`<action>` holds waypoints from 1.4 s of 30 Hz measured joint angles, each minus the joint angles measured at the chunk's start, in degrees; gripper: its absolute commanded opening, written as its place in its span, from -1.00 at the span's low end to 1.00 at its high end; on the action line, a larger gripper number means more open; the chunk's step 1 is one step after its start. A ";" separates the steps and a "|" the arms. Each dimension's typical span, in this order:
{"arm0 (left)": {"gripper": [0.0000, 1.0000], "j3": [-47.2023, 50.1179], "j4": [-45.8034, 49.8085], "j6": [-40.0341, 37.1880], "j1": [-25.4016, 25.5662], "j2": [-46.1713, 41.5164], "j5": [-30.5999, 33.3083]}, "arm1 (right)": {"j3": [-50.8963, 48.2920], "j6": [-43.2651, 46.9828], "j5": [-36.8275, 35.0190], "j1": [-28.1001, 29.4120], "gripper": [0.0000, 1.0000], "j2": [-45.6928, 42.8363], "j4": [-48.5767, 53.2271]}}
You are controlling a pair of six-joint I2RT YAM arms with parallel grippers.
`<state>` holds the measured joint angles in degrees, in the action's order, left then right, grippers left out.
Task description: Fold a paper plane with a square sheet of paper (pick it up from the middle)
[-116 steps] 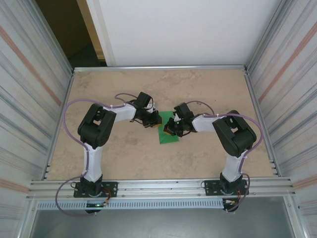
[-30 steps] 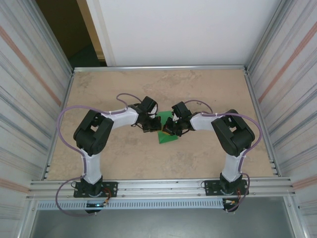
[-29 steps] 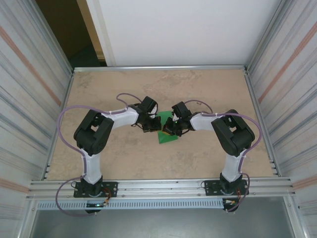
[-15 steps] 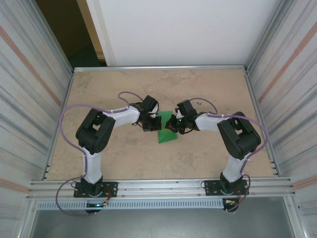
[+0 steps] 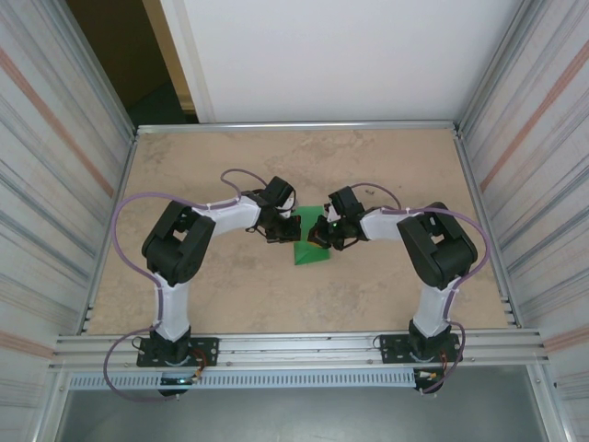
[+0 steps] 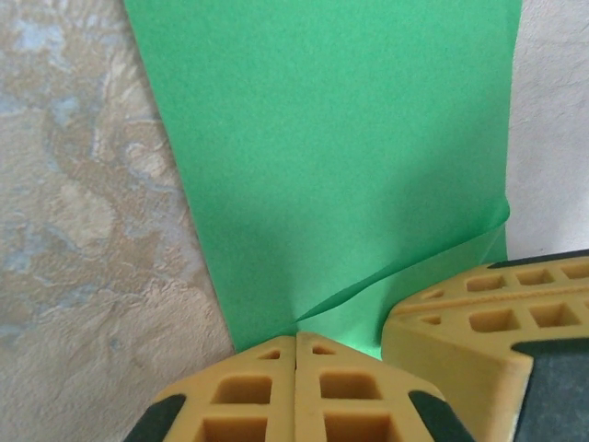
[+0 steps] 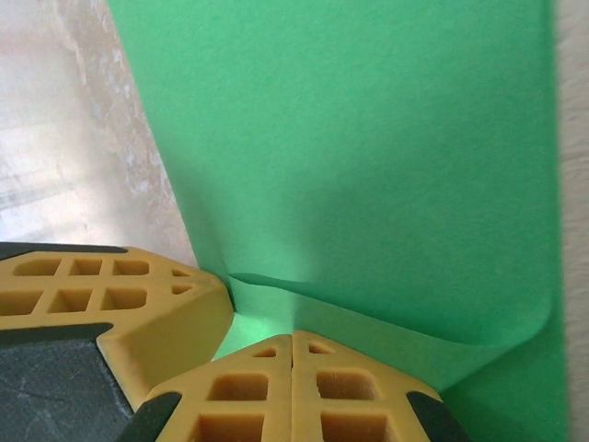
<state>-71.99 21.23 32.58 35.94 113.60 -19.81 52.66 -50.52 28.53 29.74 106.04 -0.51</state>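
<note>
The square sheet of paper lies folded into a smaller green shape at the table's middle, between my two grippers. My left gripper is shut, its tips resting on the sheet's left edge. My right gripper is shut too, pressing down from the right. In the left wrist view the green sheet has a raised flap crease just ahead of my shut left gripper, with a right fingertip beside it. In the right wrist view my shut right gripper sits on the sheet, with the left fingers close by.
The beige table is bounded by an aluminium frame, with ribbed walls on both sides and a white panel at the back. Both arms reach inward, elbows out toward the sides. A rail crosses the near edge.
Since the oldest frame the green paper looks shorter. Over the last second both grippers hardly moved, and the right elbow swung out and back. Both stayed shut.
</note>
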 measured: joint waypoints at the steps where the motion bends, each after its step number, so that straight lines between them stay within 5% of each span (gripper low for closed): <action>1: -1.00 0.04 -0.07 0.00 -0.02 0.00 0.00 | -0.70 -0.02 0.31 -0.48 -1.00 -0.02 -0.85; 13: -1.00 1.14 -1.81 -0.33 -1.03 -0.02 -2.12 | -9.55 0.22 -2.38 -8.31 -1.00 -8.90 -1.60; 19: -1.00 1.05 -1.77 -1.53 -1.11 -0.02 -2.51 | -5.18 2.69 -5.01 -3.69 -1.00 -11.98 2.54; 29: -1.00 0.96 -1.66 -2.64 -1.14 0.09 -2.67 | 3.06 3.45 -4.52 1.20 -1.00 -1.16 3.65; 42: -1.00 0.96 -1.97 -2.71 -1.36 0.31 -3.17 | -3.91 3.26 -2.16 -10.93 -1.00 -4.02 1.07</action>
<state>-71.02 19.27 29.87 34.59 113.91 -22.98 48.75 -47.27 26.37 18.81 102.02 0.56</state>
